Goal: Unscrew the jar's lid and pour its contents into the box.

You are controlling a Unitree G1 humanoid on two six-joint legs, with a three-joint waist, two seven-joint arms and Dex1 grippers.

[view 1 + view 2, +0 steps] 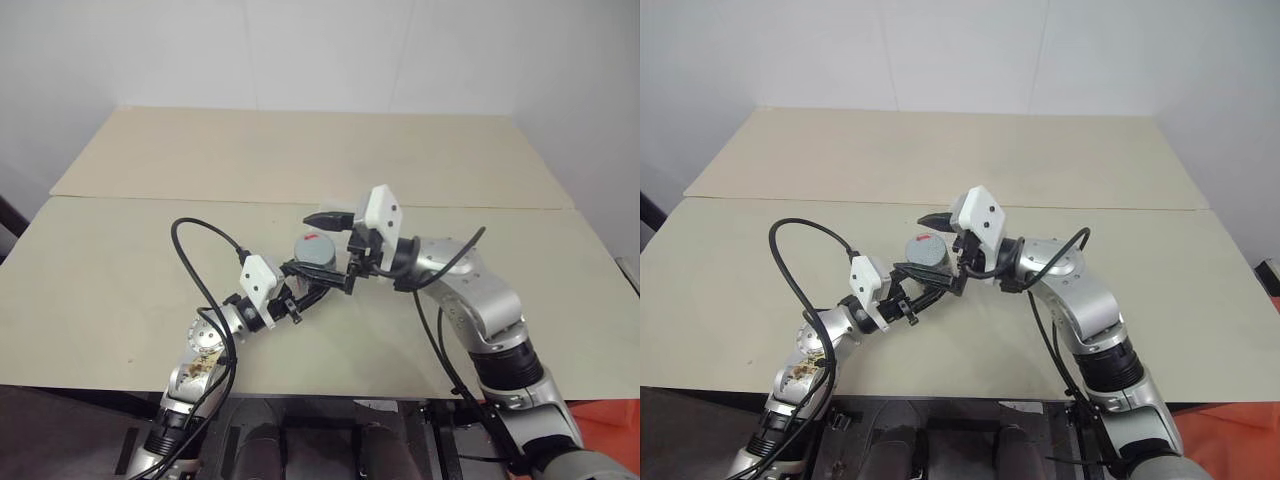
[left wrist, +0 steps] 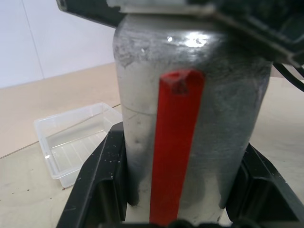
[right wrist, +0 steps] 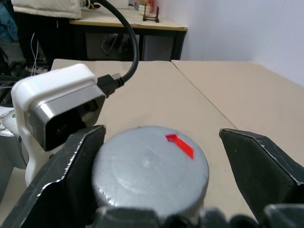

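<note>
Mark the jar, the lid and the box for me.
jar (image 2: 190, 118): left wrist view, on its grey side wall beside the red stripe.
lid (image 3: 147, 166): right wrist view, on its flat grey top.
box (image 2: 71, 142): left wrist view, on its clear ribbed floor.

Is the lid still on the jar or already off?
On. The lid sits flush atop the jar, which the left gripper clamps; the right gripper straddles it, open.

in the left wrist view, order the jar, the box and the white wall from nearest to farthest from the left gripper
1. jar, held between the jaws of the left gripper.
2. box, on the table beside the jar.
3. white wall, past the table's far edge.
</note>
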